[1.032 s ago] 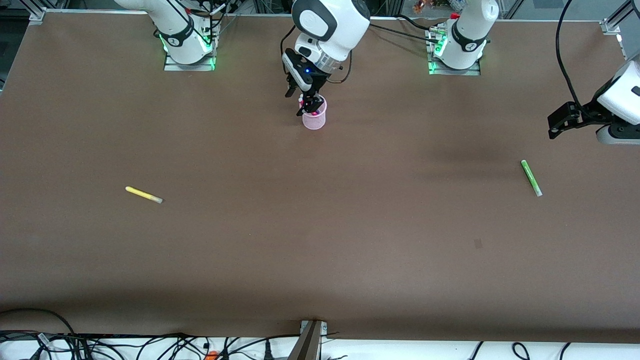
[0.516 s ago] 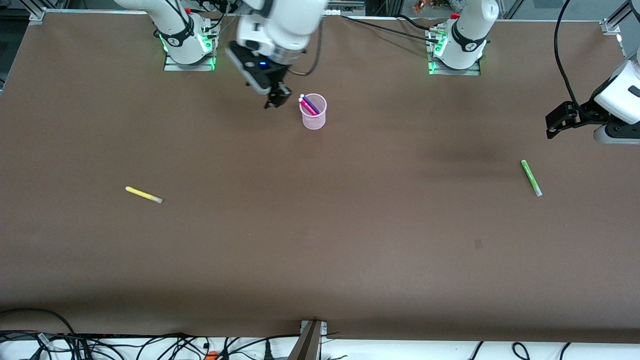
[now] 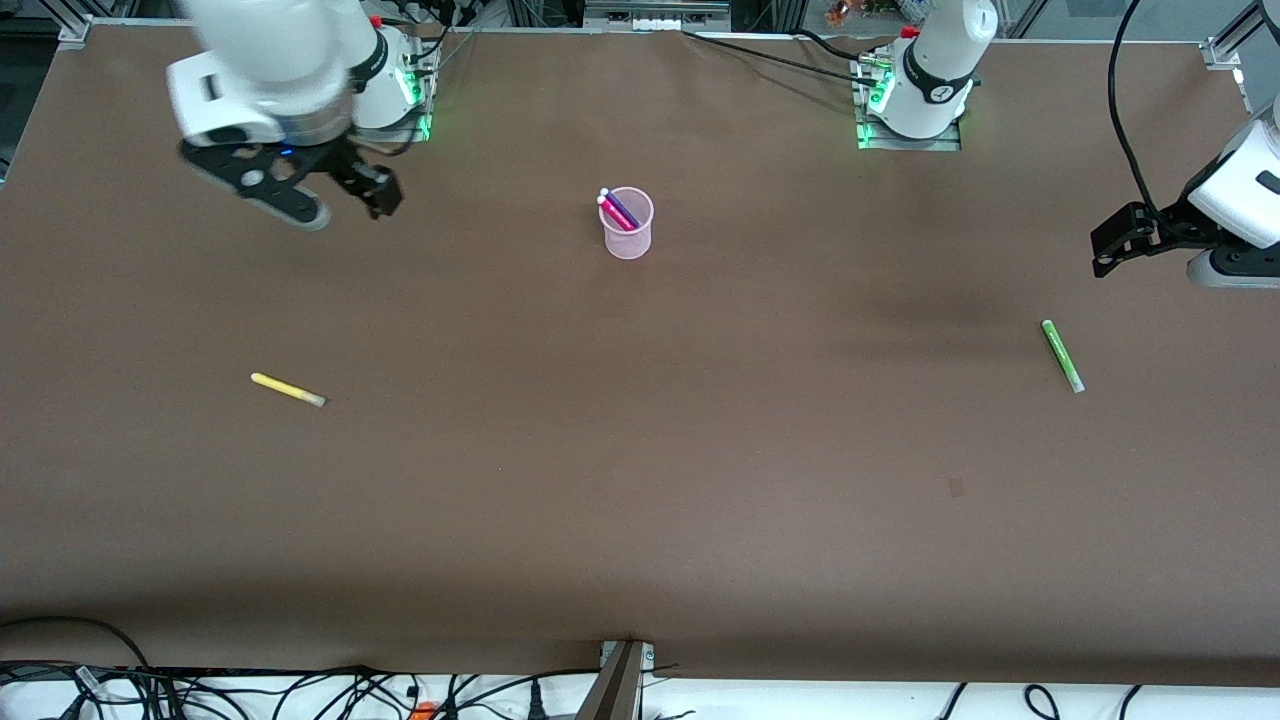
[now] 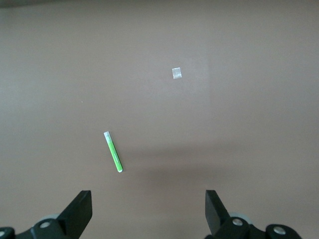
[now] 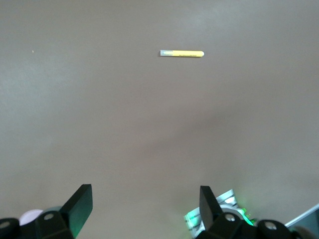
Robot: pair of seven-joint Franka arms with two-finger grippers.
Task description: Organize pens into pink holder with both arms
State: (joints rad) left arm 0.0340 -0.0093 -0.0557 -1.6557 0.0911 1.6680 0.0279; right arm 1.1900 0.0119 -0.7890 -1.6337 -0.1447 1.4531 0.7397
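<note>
In the front view, the pink holder point(image 3: 628, 224) is seen upper centre, holding the magenta pen point(image 3: 616, 213) and purple pen point(image 3: 622, 208). The yellow pen point(image 3: 287, 389) lies lower left on the table point(image 3: 640, 480), the green pen point(image 3: 1062, 355) at right. The right gripper point(image 3: 340, 195) is raised at upper left, the left gripper point(image 3: 1115, 250) at the right edge.

In the left wrist view, wide-spread jaws are shown above the green pen point(image 4: 113, 152).

In the right wrist view, wide-spread jaws are shown, the yellow pen point(image 5: 182, 53) near the top.
</note>
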